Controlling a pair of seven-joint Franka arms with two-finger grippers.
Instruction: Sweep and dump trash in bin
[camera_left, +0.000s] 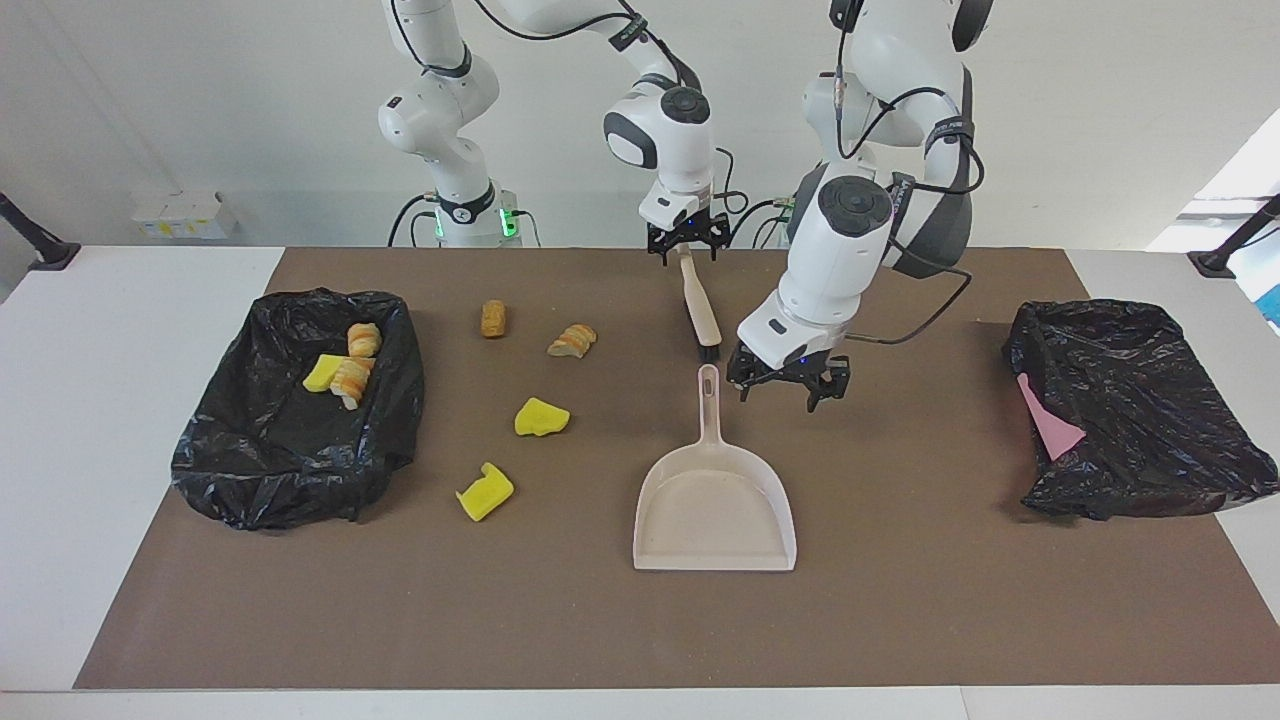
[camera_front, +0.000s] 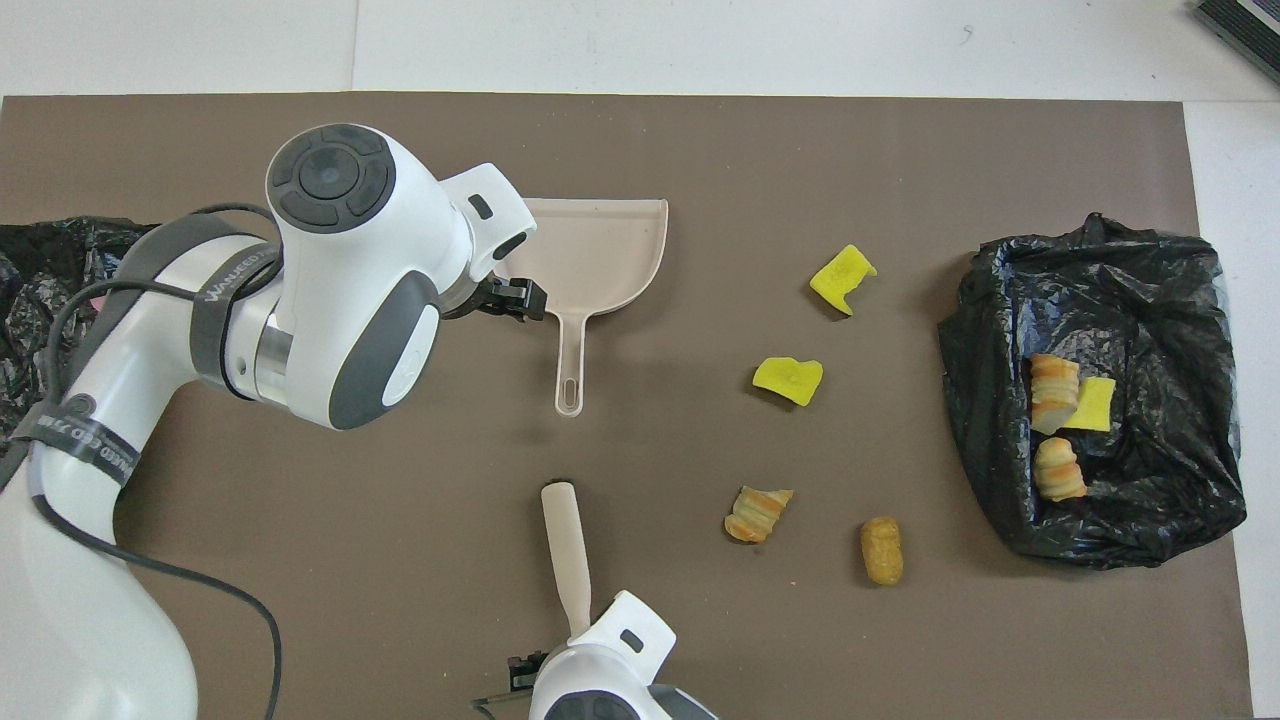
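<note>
Nearest the robots you have the right gripper (camera_left: 685, 243), down at the handle end of the brush (camera_left: 699, 310); its fingers stand one on each side of the handle, spread, and whether they touch it you cannot tell. The brush lies on the brown mat (camera_left: 900, 600) with its dark bristle end pointing away from the robots, just short of the dustpan's handle tip.

Toward the right arm's end from the brush, two tan bread-like lumps (camera_left: 493, 318) (camera_left: 572, 340) lie on the mat, apart from each other. A little farther out lies one yellow wedge (camera_left: 541, 417), and farther again a second yellow wedge (camera_left: 484, 491). Nothing stands between these four loose pieces and the brush.

Level with them at the right arm's end sits the black bin bag (camera_left: 250, 470), already holding two bread lumps (camera_left: 363, 339) and one yellow piece (camera_left: 321, 374) bunched together.

The left gripper (camera_left: 787, 383) hangs over the mat just beside the dustpan's (camera_left: 714, 505) handle, on the left arm's side of it, fingers spread and holding nothing. From overhead, that arm's wrist covers one corner of the pan.

The dustpan lies flat, handle toward the robots, open mouth away from them.

At the left arm's end sits a second black bag (camera_left: 1140, 420), a flat pink sheet (camera_left: 1048, 422) showing against its side.
</note>
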